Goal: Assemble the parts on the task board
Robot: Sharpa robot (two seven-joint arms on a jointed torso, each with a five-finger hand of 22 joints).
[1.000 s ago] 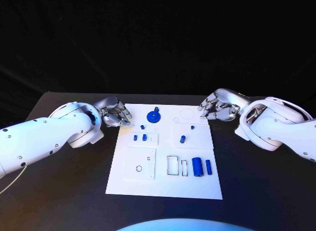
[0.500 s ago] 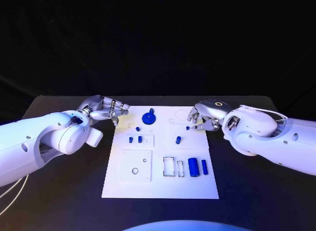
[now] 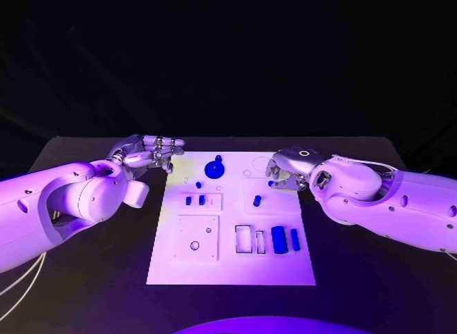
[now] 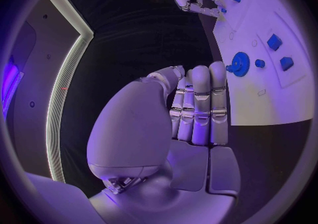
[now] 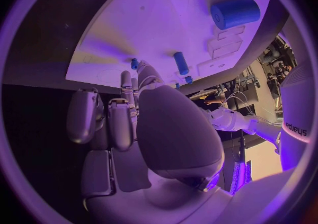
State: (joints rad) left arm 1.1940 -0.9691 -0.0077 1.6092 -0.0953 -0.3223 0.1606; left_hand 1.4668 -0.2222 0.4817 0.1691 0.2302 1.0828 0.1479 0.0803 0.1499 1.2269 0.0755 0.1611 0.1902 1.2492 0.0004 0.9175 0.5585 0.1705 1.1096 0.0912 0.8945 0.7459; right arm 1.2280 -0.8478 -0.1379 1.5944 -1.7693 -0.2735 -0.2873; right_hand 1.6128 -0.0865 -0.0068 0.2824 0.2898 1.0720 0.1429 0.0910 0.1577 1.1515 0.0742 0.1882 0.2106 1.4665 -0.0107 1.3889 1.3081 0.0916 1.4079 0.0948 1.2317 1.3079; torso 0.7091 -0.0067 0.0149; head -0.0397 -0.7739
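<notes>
Both arms pulled inward; left robot hand [image 3: 148, 152] and right robot hand [image 3: 289, 170] flank task board [image 3: 231, 271], left empty, right fingertips at a small blue peg, staged to pick.

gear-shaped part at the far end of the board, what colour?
Blue; the round toothed gear shows best in the left wrist view.

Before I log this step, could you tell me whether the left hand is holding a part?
No: the left hand holds nothing; its fingers lie straight, side by side, beside the task board.

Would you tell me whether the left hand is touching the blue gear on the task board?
Apart. The left wrist view shows the left hand held off the task board, with only a little of the white board between its fingertips and the blue gear.
</notes>
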